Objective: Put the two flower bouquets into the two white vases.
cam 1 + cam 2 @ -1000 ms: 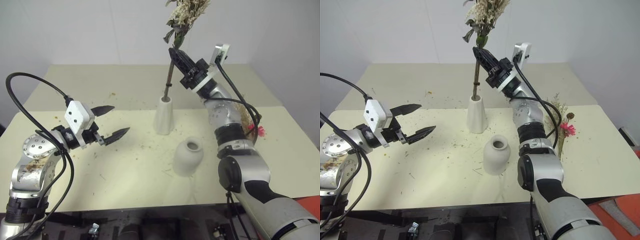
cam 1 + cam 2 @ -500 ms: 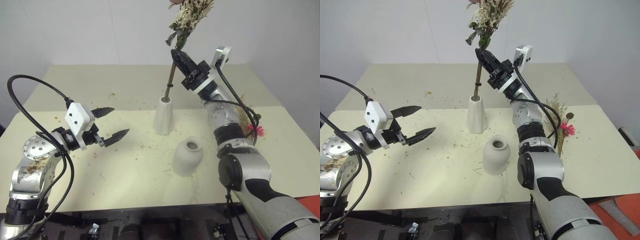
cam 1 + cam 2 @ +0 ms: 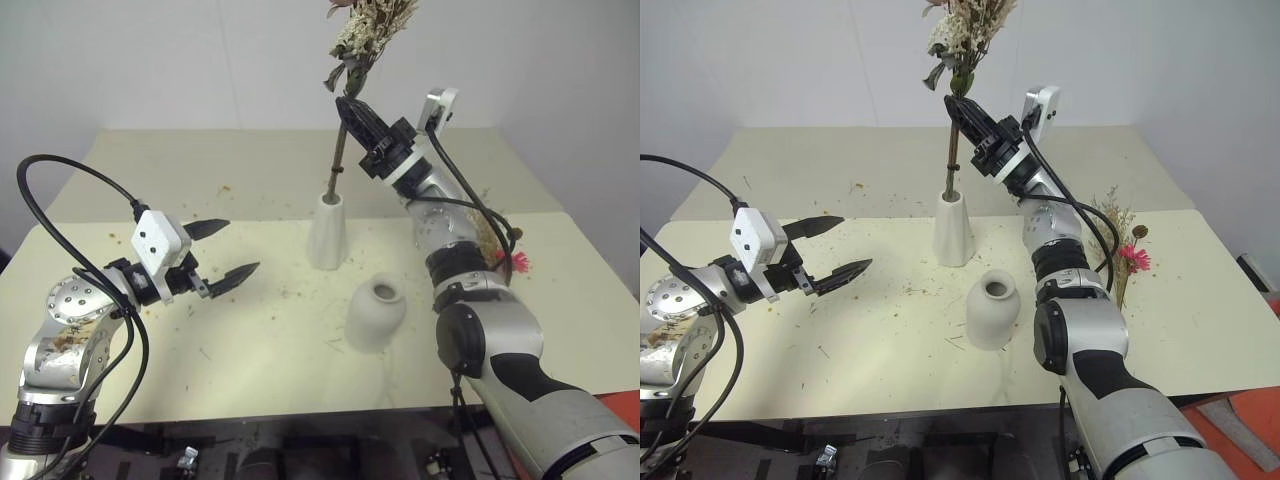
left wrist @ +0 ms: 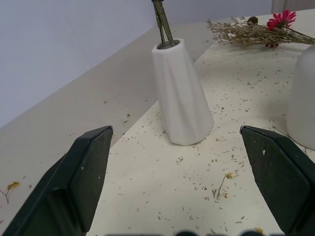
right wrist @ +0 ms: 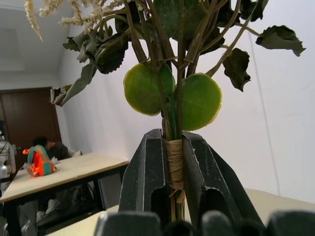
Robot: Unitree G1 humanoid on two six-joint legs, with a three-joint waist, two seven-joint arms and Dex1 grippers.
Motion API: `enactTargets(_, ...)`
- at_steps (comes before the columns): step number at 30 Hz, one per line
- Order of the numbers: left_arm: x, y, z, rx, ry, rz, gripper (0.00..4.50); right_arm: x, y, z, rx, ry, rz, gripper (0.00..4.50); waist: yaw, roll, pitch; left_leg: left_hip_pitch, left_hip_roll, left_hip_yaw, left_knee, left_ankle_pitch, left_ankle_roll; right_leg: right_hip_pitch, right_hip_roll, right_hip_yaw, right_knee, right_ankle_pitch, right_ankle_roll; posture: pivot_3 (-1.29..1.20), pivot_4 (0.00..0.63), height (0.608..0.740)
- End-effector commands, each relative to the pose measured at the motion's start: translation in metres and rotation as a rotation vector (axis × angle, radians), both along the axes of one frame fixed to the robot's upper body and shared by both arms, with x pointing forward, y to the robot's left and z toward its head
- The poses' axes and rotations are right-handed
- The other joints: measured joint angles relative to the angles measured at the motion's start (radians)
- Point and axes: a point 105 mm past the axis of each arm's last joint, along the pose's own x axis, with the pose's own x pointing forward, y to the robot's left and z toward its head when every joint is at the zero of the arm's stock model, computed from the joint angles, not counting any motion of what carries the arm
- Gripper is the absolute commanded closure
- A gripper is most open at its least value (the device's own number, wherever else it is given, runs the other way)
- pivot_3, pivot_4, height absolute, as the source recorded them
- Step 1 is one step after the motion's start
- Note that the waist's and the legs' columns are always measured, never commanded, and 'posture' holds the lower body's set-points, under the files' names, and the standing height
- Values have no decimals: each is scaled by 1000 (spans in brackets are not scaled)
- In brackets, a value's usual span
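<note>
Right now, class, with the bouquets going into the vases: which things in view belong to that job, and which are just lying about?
Belongs to the job:
cream bouquet, stems in the tall vase
right hand, gripping it
squat vase
tan bouquet, lying flat
left hand, open

Lying about:
plant crumbs
table

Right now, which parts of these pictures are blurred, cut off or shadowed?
Right wrist view: the gripper's fingers loom large, the room behind is soft. Left eye view: the cream bouquet runs off the top edge. Left wrist view: the tall vase is crisp, with only faint shadow on the table.

Lab or office; desks (image 5: 69, 169), bare walls (image 3: 790, 60)
</note>
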Motion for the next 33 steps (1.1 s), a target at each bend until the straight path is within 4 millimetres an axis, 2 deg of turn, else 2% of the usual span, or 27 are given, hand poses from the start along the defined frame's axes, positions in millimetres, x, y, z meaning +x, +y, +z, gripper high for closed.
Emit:
enactTargets(1,-6,-4,16,0,-70,-27,0,-7,-1,23,5,-69,13,4262,0,0,0,0,0,0,0,0,0,0,0,0,0,0,0,0,150,740)
enactTargets(20,-5,-6,20,4,-83,-37,0,-9,-8,33,20,-111,6,4262,0,0,0,0,0,0,0,0,0,0,0,0,0,0,0,0,150,740)
enactTargets(33,-5,-4,13,30,-70,-17,0,-2,-4,11,-8,-75,-20,4262,0,0,0,0,0,0,0,0,0,0,0,0,0,0,0,0,150,740)
